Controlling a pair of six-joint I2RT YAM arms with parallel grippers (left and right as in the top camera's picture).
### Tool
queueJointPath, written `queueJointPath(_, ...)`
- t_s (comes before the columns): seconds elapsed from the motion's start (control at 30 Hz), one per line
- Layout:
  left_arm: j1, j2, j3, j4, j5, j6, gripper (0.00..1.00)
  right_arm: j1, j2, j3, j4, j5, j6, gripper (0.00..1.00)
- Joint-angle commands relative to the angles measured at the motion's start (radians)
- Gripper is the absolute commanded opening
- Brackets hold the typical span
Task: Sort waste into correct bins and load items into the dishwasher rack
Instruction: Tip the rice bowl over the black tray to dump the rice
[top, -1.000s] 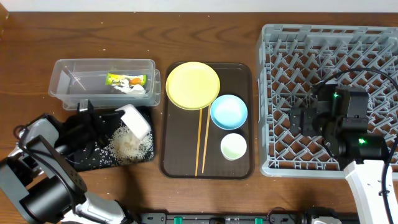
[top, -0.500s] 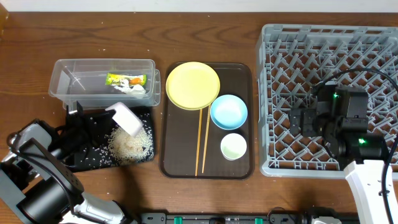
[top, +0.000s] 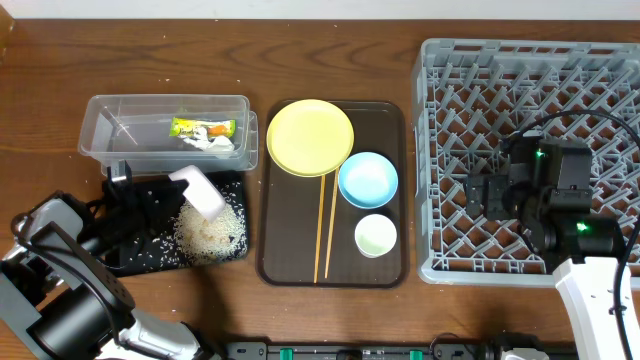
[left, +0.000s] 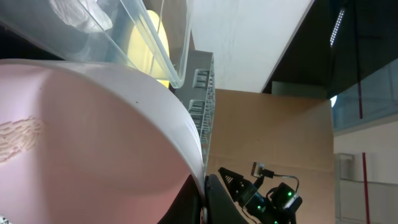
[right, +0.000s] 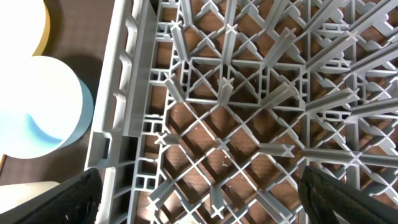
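Fingers (top: 163, 196) (left) have drawn the tipped white/pinkish bowl (top: 203, 192) leftward.

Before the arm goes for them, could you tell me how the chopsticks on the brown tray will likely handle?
The chopsticks look thin and straight, so probably light and stiff. Lying flat on the smooth serving tray, they may slide or roll apart if nudged, and give little height to pinch.

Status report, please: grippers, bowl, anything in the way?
Left gripper shut on tipped bowl over black tray, rice piled below. Right gripper open, empty, above rack. Nothing blocking.
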Motion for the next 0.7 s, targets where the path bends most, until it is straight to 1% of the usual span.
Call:
queueJointPath(0.0, 0.005, 0.004, -0.003, 0.002, -0.002, -0.061, 0.06, 0.013, -0.002, 0.022, -0.004, -0.007, -0.014, 0.99)
queueJointPath(0.07, 0.005, 0.004, -0.003, -0.001, -0.004, -0.23, 0.06, 0.013, -0.002, 0.022, -0.005, -0.008, -0.014, 0.99)
queueJointPath(0.1, 0.005, 0.004, -0.003, -0.002, 0.013, -0.284, 0.06, 0.013, -0.002, 0.022, -0.005, -0.007, -0.014, 0.98)
queueJointPath(0.13, 0.005, 0.004, -0.003, -0.002, 0.061, -0.275, 0.06, 0.013, -0.002, 0.022, -0.005, -0.008, -0.014, 0.99)
queueJointPath(0.17, 0.005, 0.003, -0.002, -0.006, 0.103, -0.23, 0.06, 0.013, -0.002, 0.022, -0.005, -0.008, -0.014, 0.99)
queueJointPath(0.23, 0.005, 0.003, 0.001, 0.014, 0.099, -0.17, 0.06, 0.013, -0.002, 0.022, -0.005, -0.008, -0.014, 0.99)
queueJointPath(0.27, 0.005, 0.004, 0.001, 0.014, 0.069, -0.17, 0.06, 0.013, -0.002, 0.022, -0.005, -0.008, -0.014, 0.99)
queueJointPath(0.33, 0.005, 0.004, 0.001, 0.015, 0.001, -0.229, 0.06, 0.013, -0.002, 0.022, -0.006, -0.008, -0.014, 0.99)
queueJointPath(0.37, 0.005, 0.004, 0.001, 0.018, -0.011, -0.257, 0.06, 0.013, -0.002, 0.022, -0.006, -0.007, -0.014, 0.99)
queueJointPath(0.4, 0.005, 0.004, 0.001, 0.018, 0.01, -0.252, 0.06, 0.013, -0.002, 0.022, -0.006, -0.008, -0.014, 0.99)
queueJointPath(0.47, 0.005, 0.003, 0.001, 0.013, 0.068, -0.164, 0.06, 0.013, -0.002, 0.022, -0.006, -0.008, -0.014, 0.99)
queueJointPath(0.57, 0.005, 0.003, 0.001, 0.043, 0.051, -0.159, 0.06, 0.013, -0.002, 0.022, -0.008, -0.008, -0.014, 0.99)
queueJointPath(0.63, 0.005, 0.003, 0.002, 0.043, 0.08, -0.157, 0.06, 0.013, -0.002, 0.022, -0.008, -0.007, -0.014, 0.99)
queueJointPath(0.67, 0.002, 0.001, 0.002, 0.039, 0.103, -0.121, 0.06, 0.013, -0.002, 0.022, -0.008, -0.008, -0.014, 0.99)
